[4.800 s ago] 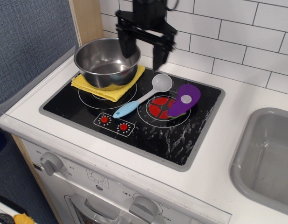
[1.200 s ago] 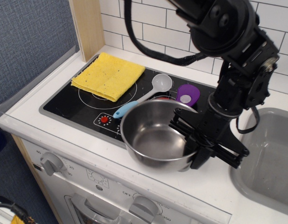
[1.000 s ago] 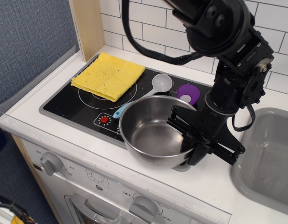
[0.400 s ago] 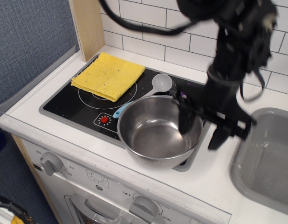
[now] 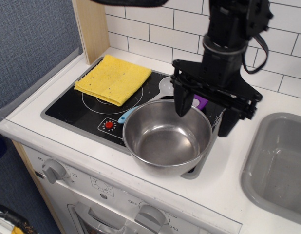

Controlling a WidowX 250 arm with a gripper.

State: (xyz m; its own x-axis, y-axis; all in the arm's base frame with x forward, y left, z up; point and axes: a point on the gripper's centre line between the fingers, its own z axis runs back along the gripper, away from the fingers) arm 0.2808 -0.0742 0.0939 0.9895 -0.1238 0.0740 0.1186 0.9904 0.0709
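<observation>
A shiny steel bowl (image 5: 165,140) rests on the front right corner of the black stovetop (image 5: 77,109), empty inside. My gripper (image 5: 204,119) hangs open just above the bowl's far right rim, one finger over the bowl's back edge and the other past its right side, gripping nothing. A white spoon with a blue handle (image 5: 160,90) lies behind the bowl, partly hidden. A purple eggplant-like toy (image 5: 200,102) peeks out behind my fingers. A yellow cloth (image 5: 114,79) lies flat on the back left burner.
A grey sink basin (image 5: 279,165) sits to the right. White tiled wall runs along the back. A wooden post (image 5: 90,27) stands at the back left corner. Oven knobs (image 5: 54,170) line the front panel below.
The bowl went from on the yellow cloth to the stovetop's front right corner. My gripper has let go of its rim and risen up and back, now open above it.
</observation>
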